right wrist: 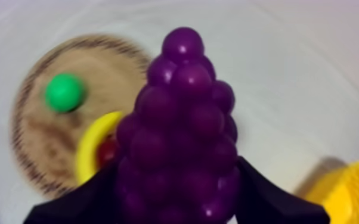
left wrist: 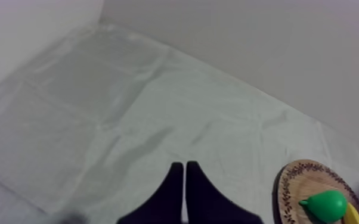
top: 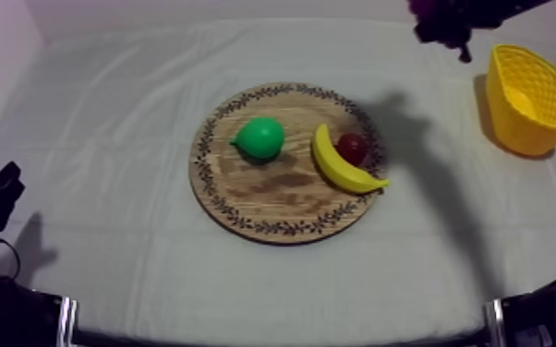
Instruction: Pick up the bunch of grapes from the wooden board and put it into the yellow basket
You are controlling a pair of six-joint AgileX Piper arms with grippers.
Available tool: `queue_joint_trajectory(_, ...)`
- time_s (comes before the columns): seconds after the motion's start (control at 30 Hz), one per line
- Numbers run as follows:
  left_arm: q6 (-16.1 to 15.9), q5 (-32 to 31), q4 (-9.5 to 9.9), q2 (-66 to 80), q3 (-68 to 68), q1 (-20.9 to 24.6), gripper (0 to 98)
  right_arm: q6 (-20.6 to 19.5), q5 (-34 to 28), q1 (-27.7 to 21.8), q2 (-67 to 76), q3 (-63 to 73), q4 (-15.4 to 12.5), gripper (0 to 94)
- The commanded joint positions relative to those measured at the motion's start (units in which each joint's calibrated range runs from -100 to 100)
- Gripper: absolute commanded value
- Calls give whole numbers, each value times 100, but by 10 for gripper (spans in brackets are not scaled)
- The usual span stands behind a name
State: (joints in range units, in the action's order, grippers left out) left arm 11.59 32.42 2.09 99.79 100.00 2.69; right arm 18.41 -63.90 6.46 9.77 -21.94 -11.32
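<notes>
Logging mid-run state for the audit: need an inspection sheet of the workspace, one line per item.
Surface: grey-white cloth, creased, covering the table.
Job's things: grapes off the wooden board, held in the air; yellow basket at the table's right side, grapes not yet in it.
Clutter: pear, banana and small red fruit on the board, the red fruit close beside the banana.
Grippers: right gripper shut on the grapes; left gripper shut on nothing, over bare cloth.
Cables: a black one by the left arm.
Surroundings: pale wall behind the table.
</notes>
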Motion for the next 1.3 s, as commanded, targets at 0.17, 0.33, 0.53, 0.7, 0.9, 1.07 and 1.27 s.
queue_joint_trajectory(0.17, 1, -1, -1, -5, 0, 3, 1, -124, 366, -1236, -501, 192, 151, 358)
queue_joint_trajectory(0.33, 1, -1, -1, -5, 0, 3, 1, -225, 674, -1663, -1123, 341, 269, 373)
queue_joint_trajectory(0.53, 1, -1, -1, -5, 0, 3, 1, -352, 1103, -1947, -1799, 416, 404, 411)
queue_joint_trajectory(0.7, 1, -1, -1, -5, 0, 3, 1, -543, 1360, -2034, -2141, 423, 584, 564)
queue_joint_trajectory(0.9, 1, -1, -1, -5, 0, 3, 1, -819, 1393, -2003, -2051, 273, 786, 772)
queue_joint_trajectory(1.07, 1, -1, -1, -5, 0, 3, 1, -732, 1332, -2014, -1432, -65, 638, 759)
queue_joint_trajectory(1.27, 1, -1, -1, -5, 0, 3, 1, -648, 1240, -2022, -202, -701, 482, 630)
